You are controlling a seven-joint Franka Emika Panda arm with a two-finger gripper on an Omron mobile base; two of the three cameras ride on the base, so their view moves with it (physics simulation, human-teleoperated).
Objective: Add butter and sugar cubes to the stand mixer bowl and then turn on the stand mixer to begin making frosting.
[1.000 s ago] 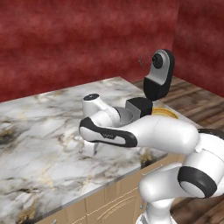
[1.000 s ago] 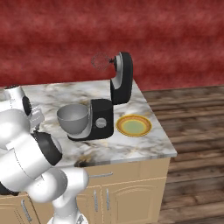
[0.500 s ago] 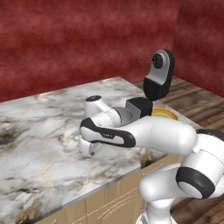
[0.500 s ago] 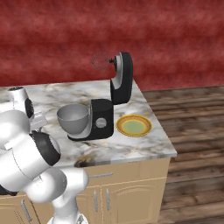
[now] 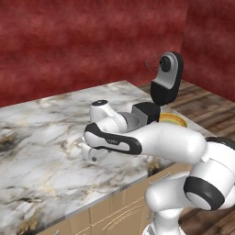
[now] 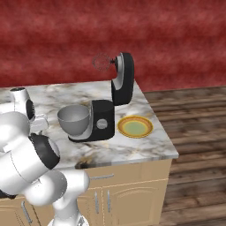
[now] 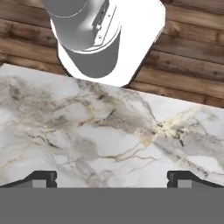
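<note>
- Two fingertips sit at the far corners of my hand view, so the jaws stand spread to their widest, with nothing between them but bare marble.
- I see the gripper hanging low over the desk, at about 9 o'clock from the mixer in the left base view, well apart from it.
- The stand mixer stands near the desk's right end in the right base view, its head tilted up and back, the whisk in the air.
- The stand mixer bowl sits on the mixer's base, at 9 o'clock from the column, grey and upright; I cannot tell whether anything lies in it.
- A flat yellow-rimmed plate lies just beside the mixer at 3 o'clock.
- I cannot make out the sugar cubes or butter anywhere; they may be too small to tell.
- In the hand view, wooden floor runs beyond the desk's edge at 12 o'clock.
</note>
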